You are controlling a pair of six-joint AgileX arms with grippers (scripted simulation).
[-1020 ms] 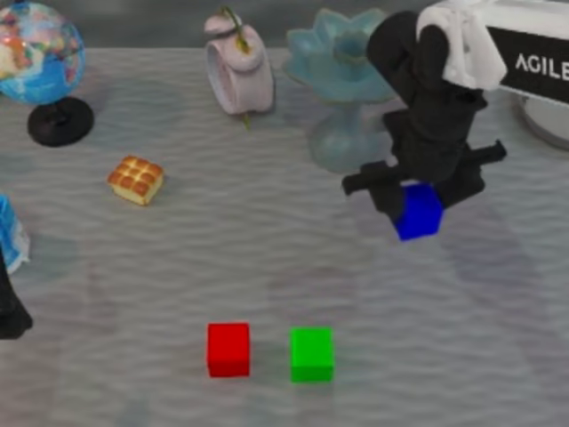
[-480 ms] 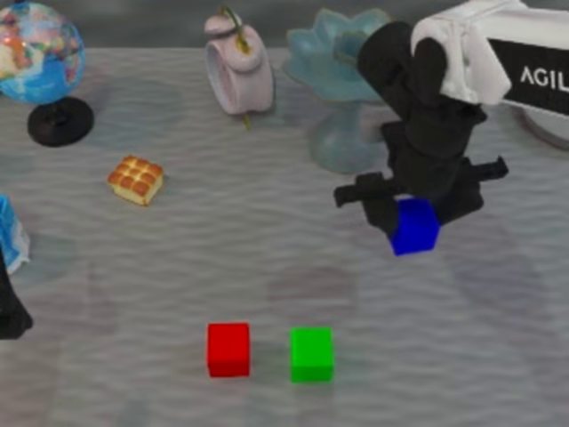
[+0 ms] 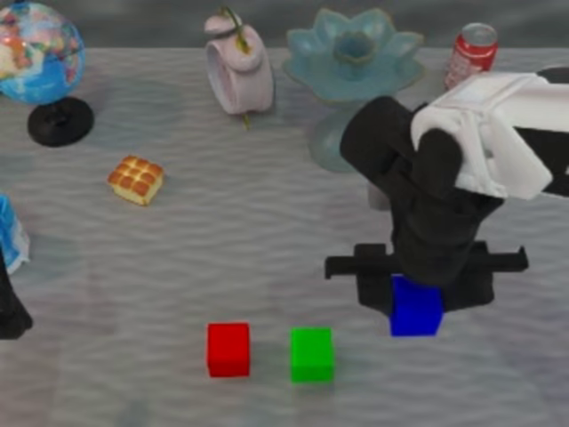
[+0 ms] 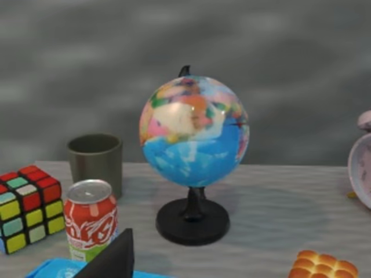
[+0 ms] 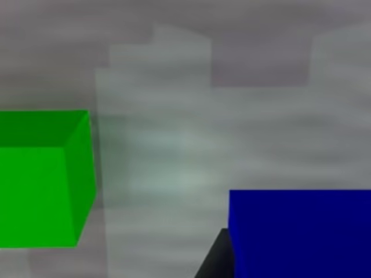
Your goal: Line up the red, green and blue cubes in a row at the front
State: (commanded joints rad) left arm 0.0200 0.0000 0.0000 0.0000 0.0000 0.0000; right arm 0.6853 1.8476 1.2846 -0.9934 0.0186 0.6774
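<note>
Our right gripper (image 3: 416, 298) is clenched on the blue cube (image 3: 416, 308), right of the green cube (image 3: 312, 354) and red cube (image 3: 228, 349) but behind their row, so releasing early could leave it out of line.

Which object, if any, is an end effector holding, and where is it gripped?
The right end effector holds the blue cube, its fingers closed on the cube's opposite sides. The left arm, at the table's left edge, holds nothing.
</note>
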